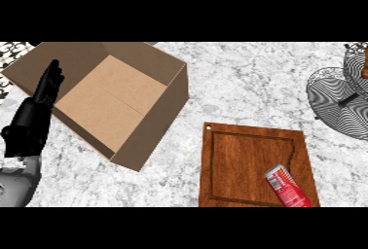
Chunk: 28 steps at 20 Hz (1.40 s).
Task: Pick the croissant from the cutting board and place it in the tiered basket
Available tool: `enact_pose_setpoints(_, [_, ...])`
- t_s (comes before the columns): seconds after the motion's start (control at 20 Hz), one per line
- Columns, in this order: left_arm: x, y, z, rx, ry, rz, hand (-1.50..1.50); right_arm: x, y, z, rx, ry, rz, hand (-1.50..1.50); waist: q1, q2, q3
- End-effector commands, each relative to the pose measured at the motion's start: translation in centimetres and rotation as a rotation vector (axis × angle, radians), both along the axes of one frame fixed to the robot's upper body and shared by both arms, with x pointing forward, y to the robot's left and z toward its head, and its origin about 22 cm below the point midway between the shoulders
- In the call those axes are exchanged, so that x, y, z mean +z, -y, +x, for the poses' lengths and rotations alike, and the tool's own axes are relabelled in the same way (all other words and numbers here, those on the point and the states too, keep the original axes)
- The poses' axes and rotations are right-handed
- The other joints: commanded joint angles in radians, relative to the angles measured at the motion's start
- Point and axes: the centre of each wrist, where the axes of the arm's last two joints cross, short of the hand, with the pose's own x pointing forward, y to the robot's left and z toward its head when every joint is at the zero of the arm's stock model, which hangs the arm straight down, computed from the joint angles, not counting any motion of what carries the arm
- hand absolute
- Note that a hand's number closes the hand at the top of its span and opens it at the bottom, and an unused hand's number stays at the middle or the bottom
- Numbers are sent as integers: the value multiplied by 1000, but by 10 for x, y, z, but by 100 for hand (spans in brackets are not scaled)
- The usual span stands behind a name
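Grey-white marbled stone tabletop (237,82) fills most of the view; a black-and-white patterned floor shows past it at the upper left. One open cardboard box (115,99), flaps out, sits upper left, tilted diagonal to the counter edges. One dark wooden cutting board (244,160) with a routed groove and a small hole in its top left corner lies lower centre-right, well apart from the box. One red tube-like package with white print (289,187) lies on the board's lower right part, angled. No croissant shows on the board. One black wire tiered basket (338,97) stands at the right edge, partly cut off; a small brown thing (365,68) shows in its upper tier at the very edge, possibly the croissant, too cropped to tell. One hand in view: left hand (46,87) at the left edge, over the box's left flap, fingers straight and together pointing up, holding nothing, forearm coming in from lower left. Right hand does not show. Bare counter lies between board and basket.
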Motion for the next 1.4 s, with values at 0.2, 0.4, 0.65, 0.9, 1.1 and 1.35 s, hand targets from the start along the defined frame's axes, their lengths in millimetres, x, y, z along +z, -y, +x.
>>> enact_pose_setpoints(0.2, [-52, -12, -11, 63, -186, -29, 0, -16, 33, -8, -22, -66, 99, 150, -27, 8, -19])
enact_pose_setpoints(0.4, [-46, -8, -4, 54, -190, -46, 0, -33, 36, -10, 32, -9, 168, 150, -31, 9, -18])
enact_pose_setpoints(0.65, [-49, -7, -10, 49, -189, -33, 0, -56, 43, -14, 48, -7, 276, 150, -33, 6, -18])
enact_pose_setpoints(0.9, [-39, -25, -6, 60, -202, -35, 0, -62, 42, -16, -24, 131, 475, -150, -37, 5, -19])
enact_pose_setpoints(1.1, [-44, -8, -15, 68, -188, -32, 0, -76, 58, -26, 13, 224, 436, -150, -35, -1, -18])
enact_pose_setpoints(1.35, [-47, -22, -14, 88, -197, -29, 0, -73, 48, -29, 64, 402, 358, -150, -44, -3, -19])
